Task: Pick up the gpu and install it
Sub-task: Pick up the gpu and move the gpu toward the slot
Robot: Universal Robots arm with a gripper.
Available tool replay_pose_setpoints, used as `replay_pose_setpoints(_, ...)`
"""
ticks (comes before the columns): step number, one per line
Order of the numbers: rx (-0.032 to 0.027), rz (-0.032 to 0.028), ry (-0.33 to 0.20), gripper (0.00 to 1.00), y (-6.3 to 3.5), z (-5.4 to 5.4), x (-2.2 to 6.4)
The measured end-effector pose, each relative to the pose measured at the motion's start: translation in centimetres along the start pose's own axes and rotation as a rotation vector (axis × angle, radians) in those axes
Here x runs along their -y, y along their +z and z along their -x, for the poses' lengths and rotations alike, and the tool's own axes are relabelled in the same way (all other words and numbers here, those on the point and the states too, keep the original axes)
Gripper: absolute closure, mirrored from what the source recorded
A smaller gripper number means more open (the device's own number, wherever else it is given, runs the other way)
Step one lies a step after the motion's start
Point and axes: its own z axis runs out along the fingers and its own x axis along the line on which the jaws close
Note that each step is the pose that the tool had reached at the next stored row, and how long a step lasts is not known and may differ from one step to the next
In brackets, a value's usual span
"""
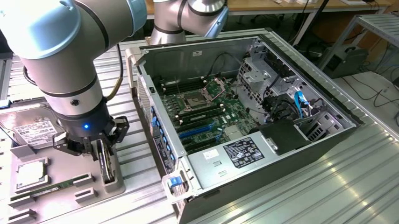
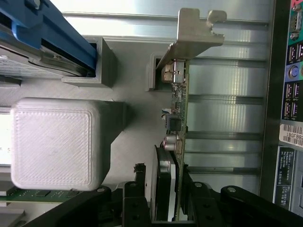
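- The gripper (image 2: 166, 208) stood astride the gpu (image 2: 180, 94), jaws still part open around the card, by the black cooler (image 2: 163, 175)
- The gpu stood on edge in the grey tray (image 2: 135, 151), at the tray's edge beside the open case (image 1: 212, 191)
- Its silver bracket (image 2: 191, 35) sat by a slotted post (image 2: 152, 71), so a clean lift probably wanted a straight pull along the slot, without twist
- A square, firm hold mattered, since a thin card could tilt and catch the post
- Farther off, the blue slots (image 1: 196, 130) lay inside the case, well apart from the card
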Motion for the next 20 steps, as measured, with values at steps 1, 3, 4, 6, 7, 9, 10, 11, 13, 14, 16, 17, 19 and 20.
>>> replay_pose_setpoints(1,0.0000,0.0000,0.000,0.61,0.00,0.00,0.00)
replay_pose_setpoints(3,0.0000,0.0000,0.000,0.61,0.00,0.00,0.00)
replay_pose_setpoints(4,0.0000,0.0000,0.000,0.61,0.00,0.00,0.00)
replay_pose_setpoints(6,0.0001,0.0001,0.000,0.69,0.01,0.00,0.00)
replay_pose_setpoints(7,0.0000,0.0001,0.000,0.69,0.00,0.00,0.00)
replay_pose_setpoints(9,0.0000,0.0000,0.000,0.72,0.01,0.01,0.00)
replay_pose_setpoints(10,0.0000,0.0000,0.000,0.72,0.01,0.01,0.00)
replay_pose_setpoints(11,-0.0001,0.0000,0.000,0.72,0.00,0.01,0.00)
replay_pose_setpoints(13,0.0000,0.0000,0.000,0.72,0.01,0.01,0.00)
replay_pose_setpoints(14,-0.0001,0.0000,0.000,0.72,0.01,0.01,0.00)
replay_pose_setpoints(16,0.0000,0.0000,0.000,0.72,0.01,0.01,0.00)
replay_pose_setpoints(17,0.0000,0.0000,0.000,0.72,0.01,0.01,0.00)
replay_pose_setpoints(19,-0.0001,0.0000,0.000,0.72,0.00,0.01,0.00)
replay_pose_setpoints(20,0.0000,0.0000,0.000,0.72,0.01,0.01,0.00)
